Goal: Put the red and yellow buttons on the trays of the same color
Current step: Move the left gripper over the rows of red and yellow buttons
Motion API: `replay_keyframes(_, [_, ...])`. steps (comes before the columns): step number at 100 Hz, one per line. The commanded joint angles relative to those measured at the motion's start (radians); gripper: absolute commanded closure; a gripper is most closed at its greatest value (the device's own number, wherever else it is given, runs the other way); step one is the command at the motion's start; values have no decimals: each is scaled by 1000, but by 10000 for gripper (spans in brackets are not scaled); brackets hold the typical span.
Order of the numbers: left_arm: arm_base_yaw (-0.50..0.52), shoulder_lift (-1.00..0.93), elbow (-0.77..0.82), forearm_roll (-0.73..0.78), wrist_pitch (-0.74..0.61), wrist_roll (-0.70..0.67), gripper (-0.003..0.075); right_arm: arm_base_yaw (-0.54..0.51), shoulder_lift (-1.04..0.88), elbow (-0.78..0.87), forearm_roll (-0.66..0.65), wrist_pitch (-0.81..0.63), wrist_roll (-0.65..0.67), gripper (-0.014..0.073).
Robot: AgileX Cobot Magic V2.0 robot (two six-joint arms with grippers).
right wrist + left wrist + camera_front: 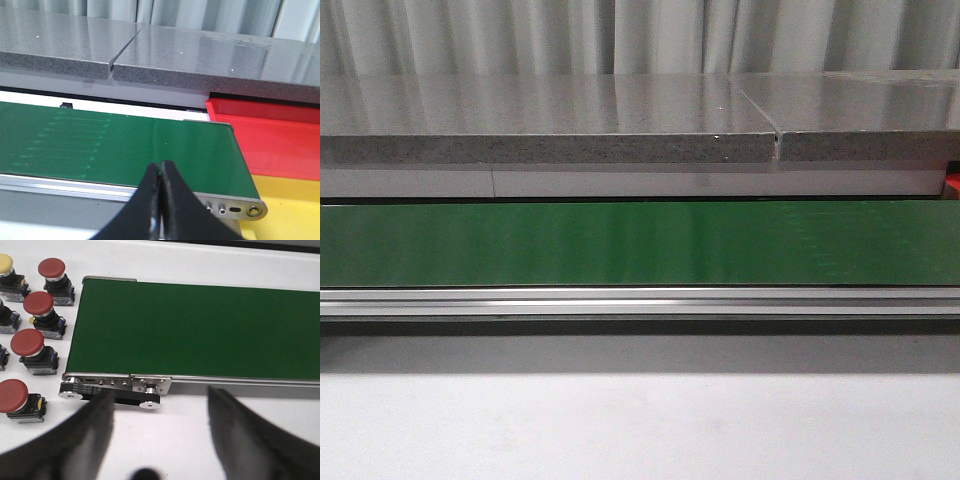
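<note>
**A:** ok so what's where, relative to the long green conveyor belt (pixel 200 330)?

**B:** Off its left end there's a bunch of red mushroom-head push buttons on black bases (pixel 38 304) standing upright on the white tabletop (pixel 180 440), near the belt's end roller but not touching it. One yellow-capped push button (pixel 6 265) sits at the far corner of that bunch. The belt itself carries nothing.

**A:** and the left tool?

**B:** Left tool (pixel 160 405) hangs over the tabletop just by the belt's near-left corner, black fingers (pixel 95 425) spread wide, holding nothing.

**A:** right side?

**B:** Right tool (pixel 161 180) is pressed together, tips touching, empty, over the belt's right end. Just past that end sits the red plastic tray (pixel 270 135), with the yellow plastic tray (pixel 290 210) right beside it.
</note>
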Motion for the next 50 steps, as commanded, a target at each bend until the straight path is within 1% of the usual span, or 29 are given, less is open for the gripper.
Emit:
replay_keyframes(1, [-9,5,-35,-13,-48,-9,43,2,-18,-15,-9,-77,-2,661])
replay_keyframes(4, [-9,5,-35,-13,-41,-9,17,2,-18,-15,-9,-77,-2,661])
replay_keyframes(7, [-9,5,-35,-13,-34,-9,12,2,-18,-15,-9,-77,-2,661])
replay_keyframes(13, [-9,5,-35,-13,-24,-23,34,2,-18,-15,-9,-77,-2,661])
replay_keyframes(20, [-9,5,-35,-8,-14,-75,65,2,-18,-15,-9,-77,-2,661])
replay_keyframes(28, [-9,10,-35,31,-12,-189,81,2,-18,-15,-9,-77,-2,661])
replay_keyframes(42, [-9,48,-35,218,-27,-428,81,2,-18,-15,-9,-77,-2,661])
replay_keyframes(50, [-9,87,-35,313,-38,-508,81,2,-18,-15,-9,-77,-2,661])
